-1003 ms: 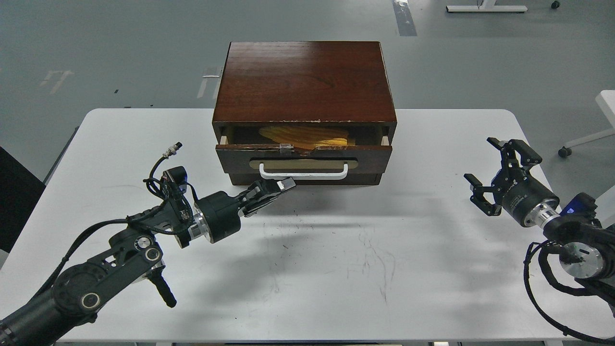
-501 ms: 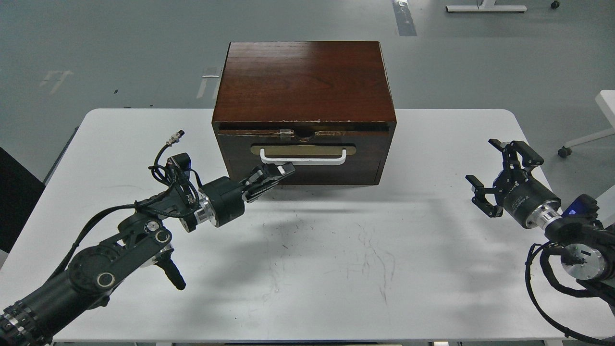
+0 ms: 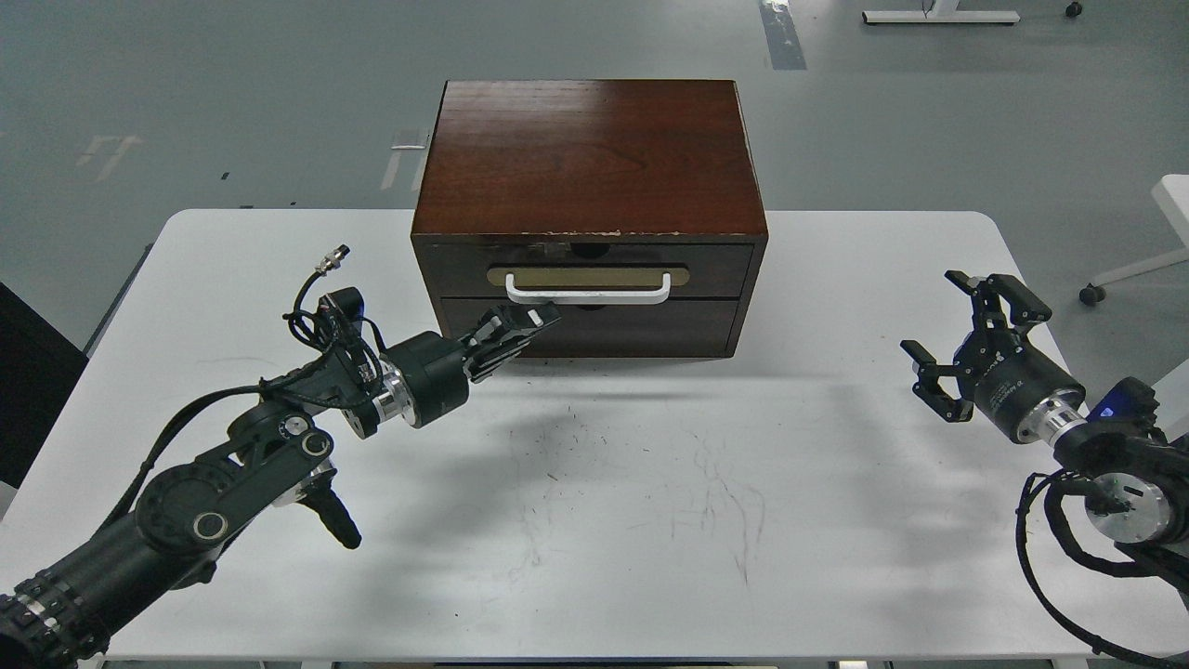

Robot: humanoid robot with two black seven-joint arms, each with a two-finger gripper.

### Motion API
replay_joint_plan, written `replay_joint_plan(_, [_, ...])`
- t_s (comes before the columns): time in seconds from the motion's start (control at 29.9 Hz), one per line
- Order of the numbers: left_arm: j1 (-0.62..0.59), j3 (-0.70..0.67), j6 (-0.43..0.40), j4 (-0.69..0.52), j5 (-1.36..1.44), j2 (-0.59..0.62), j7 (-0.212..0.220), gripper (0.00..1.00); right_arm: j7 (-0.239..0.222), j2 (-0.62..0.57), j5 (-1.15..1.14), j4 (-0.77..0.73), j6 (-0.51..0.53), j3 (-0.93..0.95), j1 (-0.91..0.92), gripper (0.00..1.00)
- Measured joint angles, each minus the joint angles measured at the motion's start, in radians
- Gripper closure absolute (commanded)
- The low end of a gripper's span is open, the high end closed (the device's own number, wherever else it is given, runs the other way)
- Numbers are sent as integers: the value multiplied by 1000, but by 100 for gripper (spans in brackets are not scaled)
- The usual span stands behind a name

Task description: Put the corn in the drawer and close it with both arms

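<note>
The drawer [image 3: 715,269] is pushed flush into the dark brown wooden cabinet [image 3: 589,153], its white bar handle [image 3: 587,295] on a tan plate facing me. The corn is hidden, not in view. My left gripper [image 3: 531,321] is shut and empty, its tip against the cabinet front just below the handle's left end. My right gripper [image 3: 947,334] is open and empty, above the table at the far right, well apart from the cabinet.
A plain dark panel [image 3: 632,339] sits below the drawer. The white table [image 3: 613,520] has scuff marks in the middle. A white chair base [image 3: 1129,269] stands off the table's right edge.
The drawer went from partly open, corn showing inside, to fully shut. My left gripper moved forward with it toward the cabinet. The right arm barely moved.
</note>
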Motion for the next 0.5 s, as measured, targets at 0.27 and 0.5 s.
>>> replay_joint_plan(0.27, [13,12,-59,-60,-70,47,-5,100,0,3,0,1,0,-2,0,3])
replay_joint_plan(0.5, [78,4,-128,-192,-151,160,-26,20,0,3,0,0,2,5,0,3])
